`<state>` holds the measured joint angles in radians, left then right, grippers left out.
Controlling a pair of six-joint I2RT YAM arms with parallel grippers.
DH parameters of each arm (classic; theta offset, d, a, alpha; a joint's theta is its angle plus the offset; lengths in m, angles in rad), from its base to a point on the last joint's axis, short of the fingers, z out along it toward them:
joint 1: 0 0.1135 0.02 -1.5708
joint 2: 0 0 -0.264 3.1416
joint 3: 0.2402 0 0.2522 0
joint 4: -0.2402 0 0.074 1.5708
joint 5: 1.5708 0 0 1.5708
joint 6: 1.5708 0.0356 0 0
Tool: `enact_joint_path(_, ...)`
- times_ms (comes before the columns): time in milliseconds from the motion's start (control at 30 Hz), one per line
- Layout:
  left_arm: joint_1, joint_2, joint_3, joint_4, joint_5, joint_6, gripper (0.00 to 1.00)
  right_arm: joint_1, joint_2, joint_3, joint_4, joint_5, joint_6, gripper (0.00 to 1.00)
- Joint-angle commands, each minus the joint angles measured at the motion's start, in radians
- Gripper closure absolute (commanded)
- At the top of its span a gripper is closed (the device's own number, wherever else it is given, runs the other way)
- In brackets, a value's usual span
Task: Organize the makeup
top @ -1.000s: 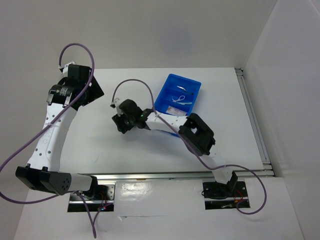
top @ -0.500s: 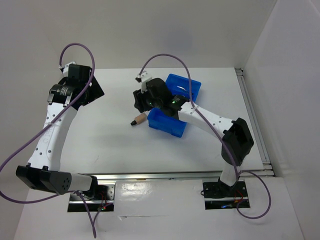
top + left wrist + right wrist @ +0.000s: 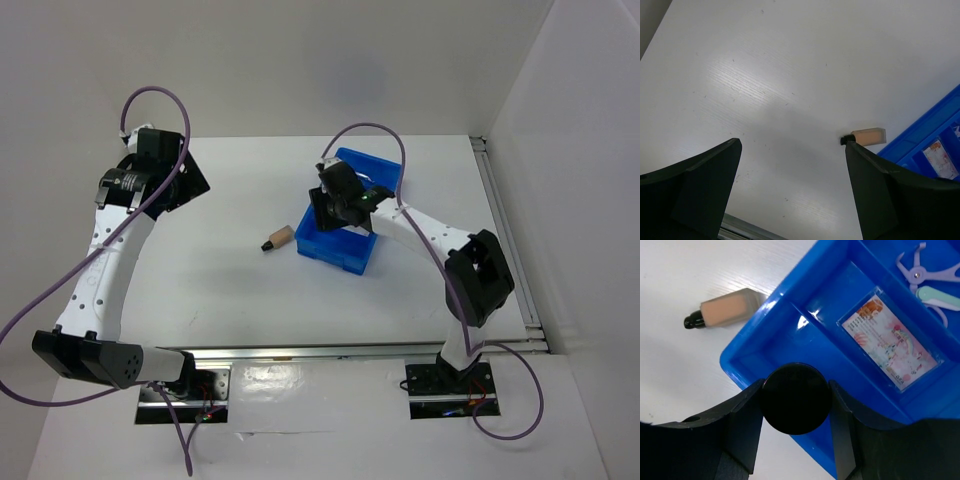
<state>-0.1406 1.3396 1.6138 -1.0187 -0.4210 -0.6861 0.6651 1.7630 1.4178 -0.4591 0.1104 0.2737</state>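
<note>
- We see a white tabletop [image 3: 230, 290] carrying everything; most of the makeup sits toward its middle and right.
- A blue divided tray [image 3: 345, 255] lies at an angle right of centre, its long compartments running from side to side of the tray.
- The left pincer [image 3: 791, 150] hangs over the far left of the tabletop with its fingers spread wide apart and nothing between them. It is well apart from the tray.
- The right pincer [image 3: 795, 405] reaches over the near end of the tray and is clamped on a black round pot [image 3: 796, 399], one finger on each side of it.
- The pot is above the tray's end compartment, close to the outer wall. From the wrist view we cannot tell whether it hangs clear or touches the tray floor.
- A pinkish flat packet [image 3: 892, 345] lies flat in the next compartment, printed face up.
- A tan tube [image 3: 725, 312] with a black tip lies on its side on the tabletop outside the tray. Its flat end is just beside the tray's wall and its tip points away.
- A purple looped tool [image 3: 920, 272] lies in the compartment beyond the packet.
- A pale green stick [image 3: 940, 294] lies in that same compartment, against the purple tool.
</note>
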Motion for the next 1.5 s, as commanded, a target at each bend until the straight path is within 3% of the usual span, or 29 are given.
enact_joint_path(0, 0.006, 0.0, 0.0, 0.016, 0.007, -0.006, 0.01, -0.001, 0.01, -0.002, -0.046, 0.031, 0.053, 0.67)
enact_joint_path(167, 0.006, 0.01, -0.046, 0.077, 0.105, 0.066, 0.01, -0.001, 0.03, -0.02, -0.046, 0.012, 0.062, 0.55)
enact_joint_path(233, 0.006, 0.074, -0.061, 0.088, 0.247, 0.161, 0.01, -0.001, 0.041, -0.029, -0.046, 0.003, 0.062, 0.49)
enact_joint_path(400, -0.013, 0.202, -0.118, 0.065, 0.367, 0.206, 0.01, -0.001, 0.062, -0.02, -0.055, 0.003, 0.062, 0.35)
enact_joint_path(633, -0.069, 0.311, -0.121, 0.055, 0.424, 0.299, 0.01, -0.001, 0.062, 0.001, -0.055, 0.014, 0.053, 0.24)
enact_joint_path(900, -0.177, 0.408, -0.088, 0.065, 0.458, 0.367, 0.05, -0.036, -0.031, 0.064, -0.11, 0.089, 0.074, 0.24)
enact_joint_path(1200, -0.218, 0.529, -0.1, 0.255, 0.51, 0.391, 0.04, -0.128, -0.143, 0.082, -0.179, 0.1, 0.064, 0.24)
enact_joint_path(1467, -0.218, 0.674, -0.012, 0.276, 0.392, 0.405, 0.02, -0.147, -0.175, 0.082, -0.199, 0.1, 0.055, 0.24)
